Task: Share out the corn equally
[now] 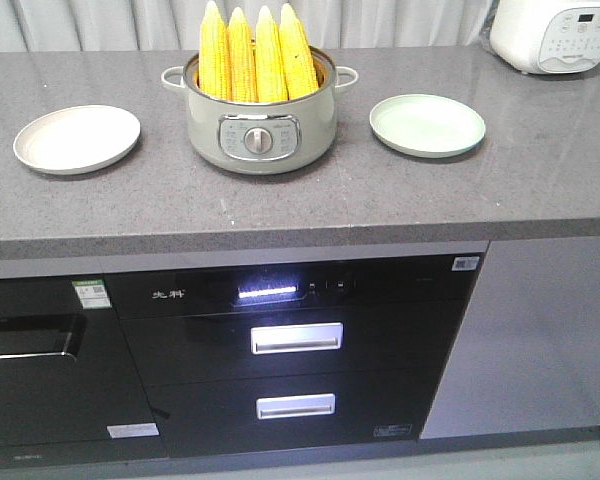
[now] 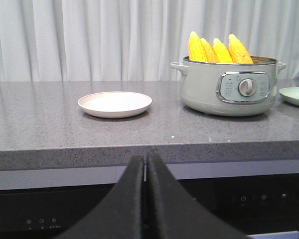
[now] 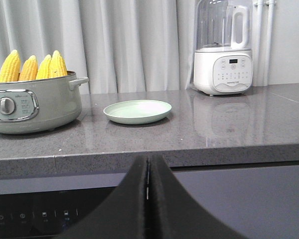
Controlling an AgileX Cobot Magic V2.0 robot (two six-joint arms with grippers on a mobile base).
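Bright yellow corn [image 1: 256, 55] with kernel rows, pale green pot [image 1: 261, 125], cream plate [image 1: 76, 138], mint green plate [image 1: 427, 124], speckled grey counter [image 1: 300, 200]

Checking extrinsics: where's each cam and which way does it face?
Exterior front: high before the counter, looking down on pot, corn, white plate, green plate; no robot parts.
Left wrist: low at counter edge, level toward white plate, pot; shut left gripper below.
Right wrist: low, level toward green plate, white appliance; shut right gripper below.
Shared: all see pot and corn.
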